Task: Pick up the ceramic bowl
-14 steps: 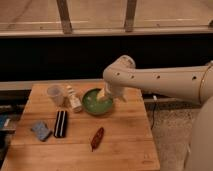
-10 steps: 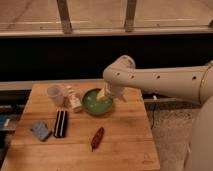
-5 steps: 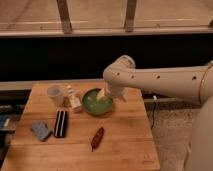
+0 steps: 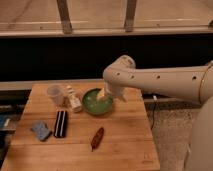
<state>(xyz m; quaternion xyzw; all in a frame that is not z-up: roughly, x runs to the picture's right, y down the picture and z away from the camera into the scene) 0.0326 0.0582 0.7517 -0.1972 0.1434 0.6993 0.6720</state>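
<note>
The ceramic bowl [image 4: 95,103] is round, shallow and glossy green with a paler inside. It sits on the wooden table [image 4: 125,140] at the back, right of centre. My gripper [image 4: 103,94] reaches down from the white arm [image 4: 160,80] and sits over the bowl's right rim. The clear plastic cup [image 4: 55,94] stands to the left of the bowl.
A small white bottle [image 4: 74,99] stands between cup and bowl. A black rectangular object [image 4: 60,123], a blue sponge [image 4: 40,130] and a reddish-brown packet [image 4: 97,138] lie nearer the front. A dark wall and rail run behind the table.
</note>
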